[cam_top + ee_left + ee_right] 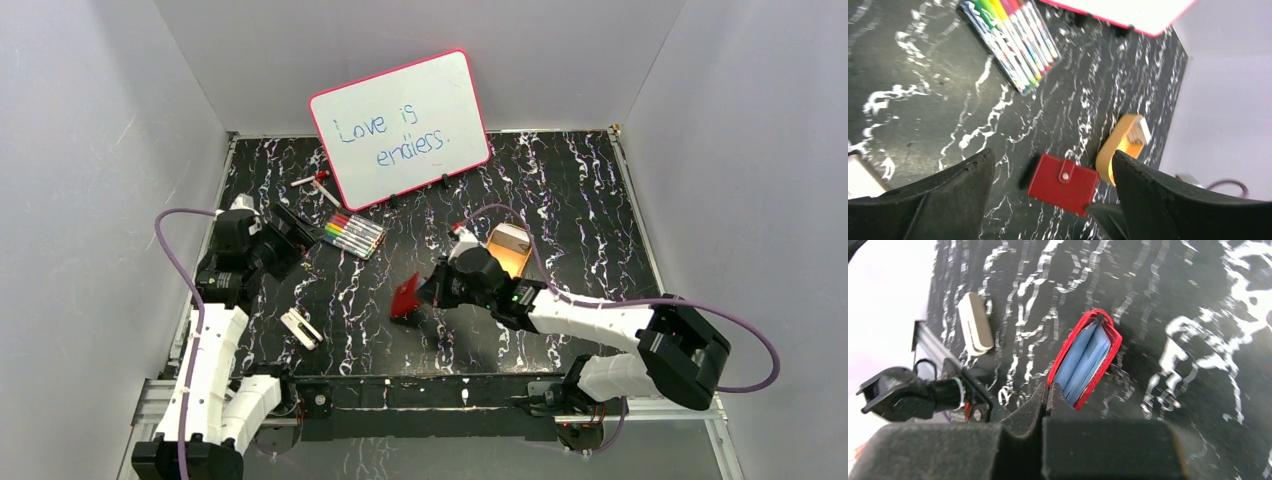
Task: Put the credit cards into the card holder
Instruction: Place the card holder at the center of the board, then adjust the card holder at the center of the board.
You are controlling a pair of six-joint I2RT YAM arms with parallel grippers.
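A dark-red folding leather-like card holder (406, 298) is held on edge near the middle of the black marbled desk (580, 200). Its right edge is pinched in the right pincer (422, 294). Just behind and right of the holder lies an orange oval tray (512, 252). Behind and left of the holder lies a set of colour markers (352, 234). Farther behind it, a pink-framed whiteboard (400, 128) leans at the back of the desk. Well to the holder's left hovers the left pincer (295, 233), its fingers spread around nothing. In front and left of the holder lies a small pale stapler.
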